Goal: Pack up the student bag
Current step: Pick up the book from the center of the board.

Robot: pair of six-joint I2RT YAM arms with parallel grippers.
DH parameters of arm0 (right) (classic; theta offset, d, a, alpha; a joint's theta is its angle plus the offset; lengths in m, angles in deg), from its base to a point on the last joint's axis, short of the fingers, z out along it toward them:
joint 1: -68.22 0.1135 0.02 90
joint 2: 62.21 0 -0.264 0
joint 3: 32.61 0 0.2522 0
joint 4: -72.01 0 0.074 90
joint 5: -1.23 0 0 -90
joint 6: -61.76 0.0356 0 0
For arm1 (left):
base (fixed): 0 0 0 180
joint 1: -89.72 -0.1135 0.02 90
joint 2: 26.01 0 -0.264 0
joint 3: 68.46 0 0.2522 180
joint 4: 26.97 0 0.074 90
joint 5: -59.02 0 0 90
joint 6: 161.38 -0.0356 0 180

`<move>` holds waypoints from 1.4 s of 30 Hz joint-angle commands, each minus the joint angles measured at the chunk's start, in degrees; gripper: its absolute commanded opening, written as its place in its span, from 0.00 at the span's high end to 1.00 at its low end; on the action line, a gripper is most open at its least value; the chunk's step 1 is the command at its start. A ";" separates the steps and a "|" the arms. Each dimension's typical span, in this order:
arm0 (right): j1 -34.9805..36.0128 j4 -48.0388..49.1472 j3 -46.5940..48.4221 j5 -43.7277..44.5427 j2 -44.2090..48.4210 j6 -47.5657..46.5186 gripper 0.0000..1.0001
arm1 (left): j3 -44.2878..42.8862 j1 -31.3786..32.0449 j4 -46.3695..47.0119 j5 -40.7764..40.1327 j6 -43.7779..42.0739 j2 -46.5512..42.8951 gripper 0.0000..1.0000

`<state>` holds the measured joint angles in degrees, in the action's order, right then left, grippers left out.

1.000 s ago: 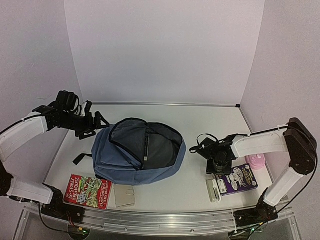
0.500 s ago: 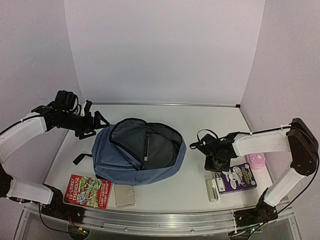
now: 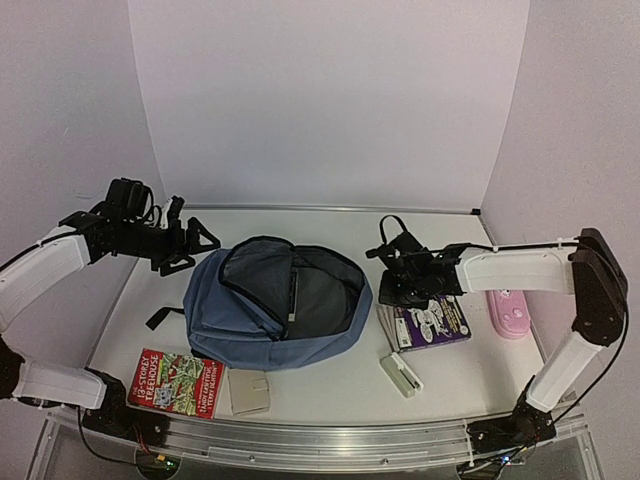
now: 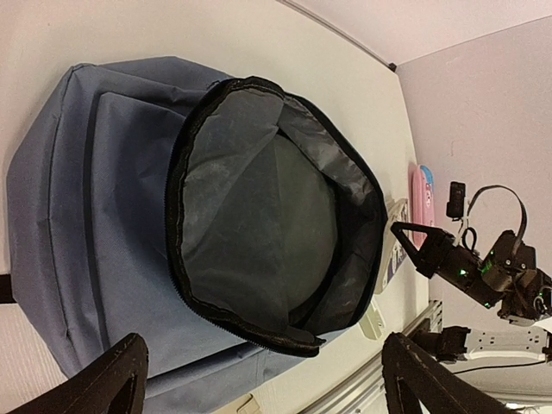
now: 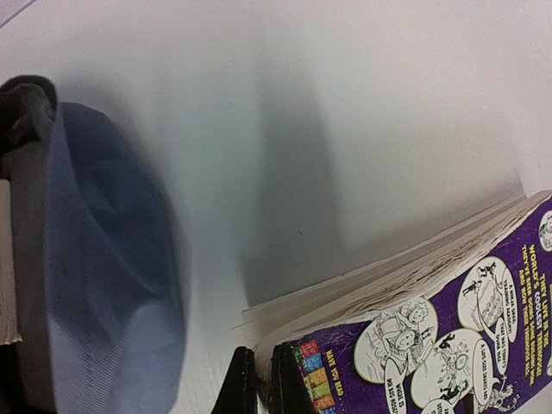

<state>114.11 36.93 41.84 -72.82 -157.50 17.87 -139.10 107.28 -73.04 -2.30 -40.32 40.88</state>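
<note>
The student bag (image 3: 255, 325) is a slate-blue backpack lying in the middle of the table with its main opening (image 3: 305, 290) unzipped and gaping; its dark lining (image 4: 259, 198) fills the left wrist view. My right gripper (image 3: 397, 292) is shut on a corner of a purple paperback book (image 3: 435, 322), just right of the bag. In the right wrist view that gripper (image 5: 263, 379) pinches the book's cover (image 5: 431, 345) while its pages fan open, and the bag (image 5: 103, 285) is a blur at left. My left gripper (image 3: 198, 243) hovers open and empty by the bag's far left side.
A red paperback (image 3: 176, 383) and a beige card (image 3: 249, 392) lie in front of the bag. A small white box (image 3: 402, 375) sits near the front edge. A pink pencil case (image 3: 508, 312) lies at the right by the wall.
My right gripper has shut on the purple book and carried it left and away from the front edge, toward the bag. More of the pink pencil case now shows. The left arm barely moved.
</note>
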 commanded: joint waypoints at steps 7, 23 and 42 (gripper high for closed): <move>0.16 4.62 1.28 1.34 5.97 -4.49 1.00 | 0.86 1.50 9.26 6.01 3.67 -1.74 0.07; 0.11 3.92 -2.47 6.34 28.57 2.33 1.00 | -9.36 27.45 37.74 4.41 12.67 21.39 0.09; 0.15 15.81 -6.62 -6.83 24.74 7.24 1.00 | -13.07 33.97 59.29 10.83 23.76 39.81 0.06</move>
<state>114.15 44.02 35.77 -76.43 -132.12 22.78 -149.47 140.69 -17.74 6.86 -18.12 79.42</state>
